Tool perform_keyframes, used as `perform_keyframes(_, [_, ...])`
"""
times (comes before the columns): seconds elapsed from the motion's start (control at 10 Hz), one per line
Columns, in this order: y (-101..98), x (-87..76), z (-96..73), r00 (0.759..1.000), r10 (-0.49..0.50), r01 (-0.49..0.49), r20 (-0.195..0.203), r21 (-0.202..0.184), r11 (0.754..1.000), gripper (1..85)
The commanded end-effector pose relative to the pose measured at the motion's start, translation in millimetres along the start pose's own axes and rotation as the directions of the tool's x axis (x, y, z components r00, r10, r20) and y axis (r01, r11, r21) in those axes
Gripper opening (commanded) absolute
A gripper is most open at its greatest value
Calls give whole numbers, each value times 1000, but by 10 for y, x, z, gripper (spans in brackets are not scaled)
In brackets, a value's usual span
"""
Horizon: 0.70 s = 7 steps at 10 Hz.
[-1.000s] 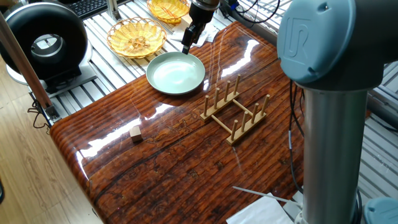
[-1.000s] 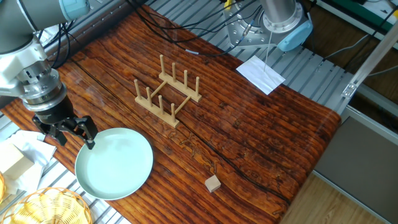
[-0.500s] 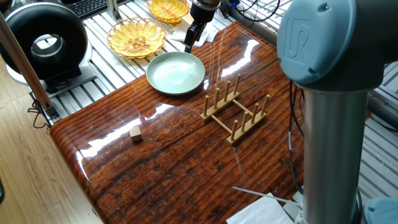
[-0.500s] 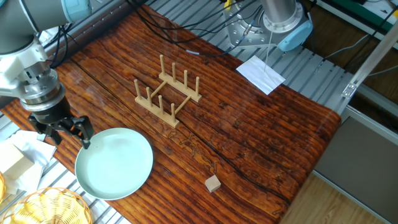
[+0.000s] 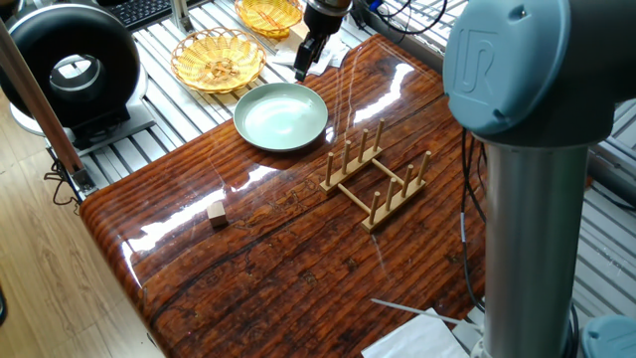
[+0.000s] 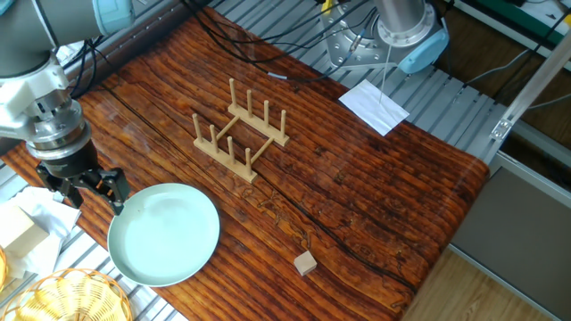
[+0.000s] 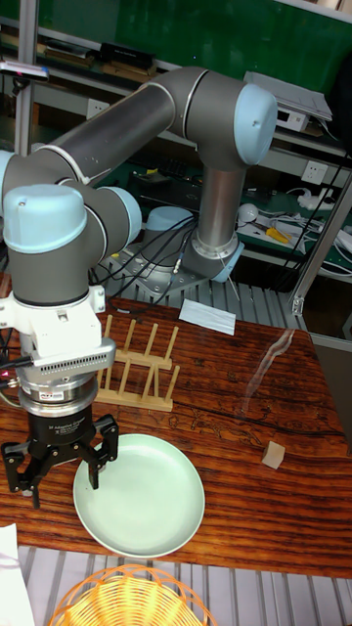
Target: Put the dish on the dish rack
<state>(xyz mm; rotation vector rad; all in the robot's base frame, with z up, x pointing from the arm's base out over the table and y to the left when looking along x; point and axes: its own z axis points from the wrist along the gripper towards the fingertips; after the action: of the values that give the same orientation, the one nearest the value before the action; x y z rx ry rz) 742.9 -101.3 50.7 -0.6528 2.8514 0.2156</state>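
Clearly the end effector (image 7: 61, 468), fingers spread and empty, hangs over the rim of the pale mint-green glossy plate (image 6: 164, 234), which lies flat at the surface's edge, apart from the light-wood pegged rack (image 6: 241, 129).

The arm's body (image 7: 68, 293) hides the dish rack's (image 7: 132, 377) left end; the wicker basket (image 7: 127, 599) is cut off at the bottom edge.

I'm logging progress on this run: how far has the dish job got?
Nothing is finished yet. The dish lies flat at the table edge, and the dish rack stands bare. In hand: the tool hovers open by the dish's rim, gripping nothing. Left: grasp the dish, lift it, and slot it between the rack's pegs.
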Motion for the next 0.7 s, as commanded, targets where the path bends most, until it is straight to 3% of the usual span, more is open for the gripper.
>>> perform_keyframes(0.0, [-32,-101,147,1000,17,-17,13,-18,1000,700])
perform_keyframes(0.3, [93,-127,245,998,60,-60,10,-72,996,653])
perform_keyframes(0.6, [149,-93,292,998,66,-65,-1,-87,994,587])
